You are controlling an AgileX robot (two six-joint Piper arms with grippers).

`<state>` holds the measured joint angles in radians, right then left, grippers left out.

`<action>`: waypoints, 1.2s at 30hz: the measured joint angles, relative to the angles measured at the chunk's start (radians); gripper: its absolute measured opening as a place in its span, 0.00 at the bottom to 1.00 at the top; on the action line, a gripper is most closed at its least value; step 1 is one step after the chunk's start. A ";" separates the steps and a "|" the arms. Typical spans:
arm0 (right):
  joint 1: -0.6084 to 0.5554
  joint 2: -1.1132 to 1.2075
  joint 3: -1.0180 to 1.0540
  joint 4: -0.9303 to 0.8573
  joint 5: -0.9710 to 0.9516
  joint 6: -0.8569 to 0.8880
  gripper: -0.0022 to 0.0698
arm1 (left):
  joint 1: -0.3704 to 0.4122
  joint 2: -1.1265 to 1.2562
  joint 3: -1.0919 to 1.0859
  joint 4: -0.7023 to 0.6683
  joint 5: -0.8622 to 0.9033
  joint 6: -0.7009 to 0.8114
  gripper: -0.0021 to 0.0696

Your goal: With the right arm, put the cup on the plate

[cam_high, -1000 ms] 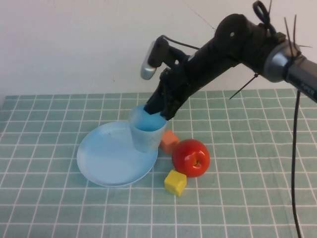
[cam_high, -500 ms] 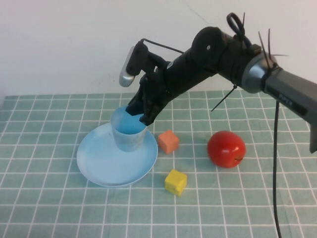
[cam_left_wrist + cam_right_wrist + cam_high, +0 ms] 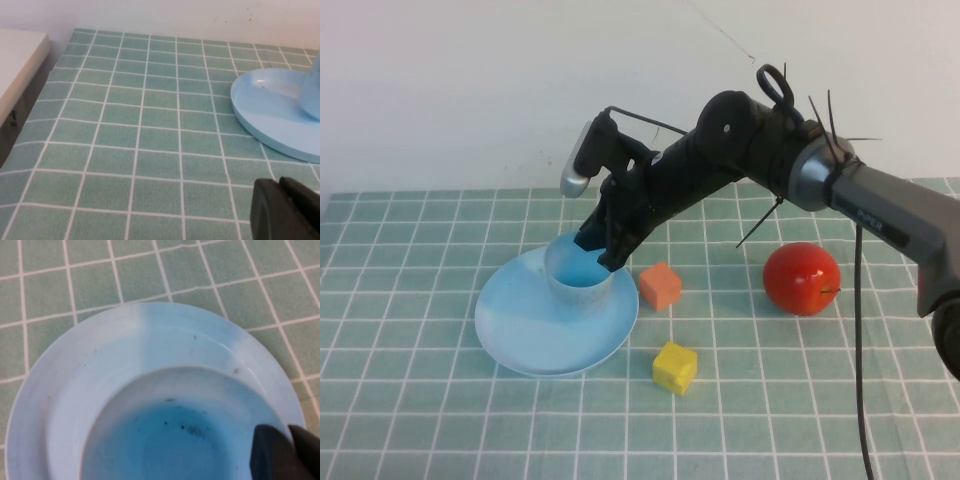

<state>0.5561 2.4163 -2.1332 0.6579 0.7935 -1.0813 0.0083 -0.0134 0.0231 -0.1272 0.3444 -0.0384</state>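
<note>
One step remains: the right gripper point(image 3: 603, 250) pinches the cup's point(image 3: 578, 281) rim, cup seemingly seated on the plate point(image 3: 520, 325) toward the desk's left-centre; release is pending. Whether the parked left gripper point(image 3: 285, 210) is spread cannot be told.

Right arm point(image 3: 740, 150) showing matte black casing, chunky rounded joints, grey-silver band around forearm section. Black zip ties sticking out like whiskers up top, thin black cable looping over to silver-grey cylindrical camera point(image 3: 578, 163), another cable dangling down lower right. Right claw point(image 3: 603, 243) looking dark, blocky. Left claw point(image 3: 285, 210) showing only as black rounded chunk in left wrist view.
</note>
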 joint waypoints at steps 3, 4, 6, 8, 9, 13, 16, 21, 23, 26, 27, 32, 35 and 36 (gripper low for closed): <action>0.000 0.016 0.000 0.002 0.000 -0.004 0.07 | 0.000 0.000 0.000 0.000 0.000 0.000 0.03; 0.000 0.021 0.000 0.004 -0.004 -0.006 0.07 | 0.000 0.000 0.000 0.000 0.000 0.000 0.03; 0.000 0.023 0.000 0.008 -0.004 -0.008 0.07 | 0.000 0.000 0.000 0.000 0.000 0.002 0.03; 0.000 0.023 0.000 0.008 -0.004 -0.010 0.11 | 0.000 0.000 0.000 0.000 0.000 0.002 0.03; 0.000 0.023 0.000 0.008 -0.004 -0.010 0.14 | 0.000 0.000 0.000 0.000 0.000 0.002 0.03; 0.000 0.024 0.000 0.031 -0.014 -0.010 0.37 | 0.000 0.000 0.000 0.000 0.000 0.002 0.03; 0.000 0.032 -0.030 0.059 -0.012 -0.010 0.52 | 0.000 0.000 0.000 0.000 0.000 0.002 0.03; 0.000 0.034 -0.127 0.070 0.074 -0.005 0.57 | 0.000 0.000 0.000 0.000 0.000 0.002 0.03; 0.000 0.034 -0.173 0.070 0.121 0.002 0.57 | 0.000 0.000 0.000 0.000 0.000 0.002 0.03; 0.000 0.034 -0.251 0.009 0.220 0.051 0.55 | 0.000 0.000 0.000 0.000 0.000 0.002 0.03; 0.000 0.034 -0.275 -0.029 0.250 0.071 0.53 | 0.000 0.000 0.000 0.000 0.000 0.002 0.03; 0.000 0.034 -0.428 -0.256 0.425 0.215 0.32 | 0.000 0.000 0.000 0.000 0.000 0.002 0.03; 0.000 0.019 -0.480 -0.407 0.442 0.360 0.13 | 0.000 0.000 0.000 0.000 0.000 0.002 0.03; 0.000 0.010 -0.481 -0.464 0.443 0.394 0.10 | 0.000 0.000 0.000 0.000 0.000 0.000 0.03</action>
<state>0.5561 2.4267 -2.6141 0.1941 1.2368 -0.6870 0.0083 -0.0134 0.0231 -0.1272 0.3444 -0.0383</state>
